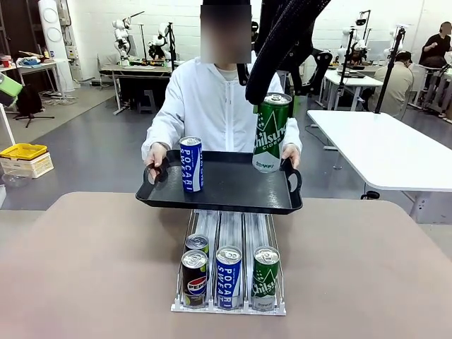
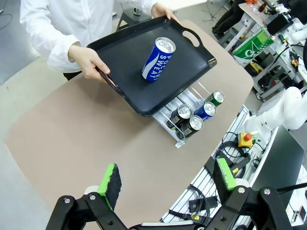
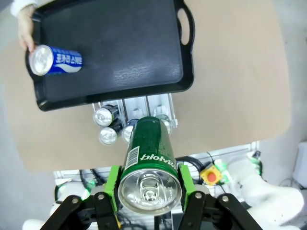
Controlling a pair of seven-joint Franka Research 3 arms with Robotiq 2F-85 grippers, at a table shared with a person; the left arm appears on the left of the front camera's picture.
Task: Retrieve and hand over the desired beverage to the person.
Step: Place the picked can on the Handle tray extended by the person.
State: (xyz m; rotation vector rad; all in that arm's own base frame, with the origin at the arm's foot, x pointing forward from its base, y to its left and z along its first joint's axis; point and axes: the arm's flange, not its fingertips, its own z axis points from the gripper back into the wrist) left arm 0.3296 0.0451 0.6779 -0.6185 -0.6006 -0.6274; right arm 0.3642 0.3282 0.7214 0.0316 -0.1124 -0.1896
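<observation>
The person in a white jacket holds a black tray by both handles over the table's far edge. A blue Pocari Sweat can stands on the tray's left part. My right gripper is shut on a green Chilsung can, its green pads on both sides near the can's top. That green can hangs slightly tilted by the tray's right side; whether it touches the tray I cannot tell. My left gripper is open and holds nothing, high above the table's near side.
A wire rack below the tray holds a Pepsi can, a Pocari can, a green can and one more can behind. The brown table is bare on both sides. A white table stands at the right.
</observation>
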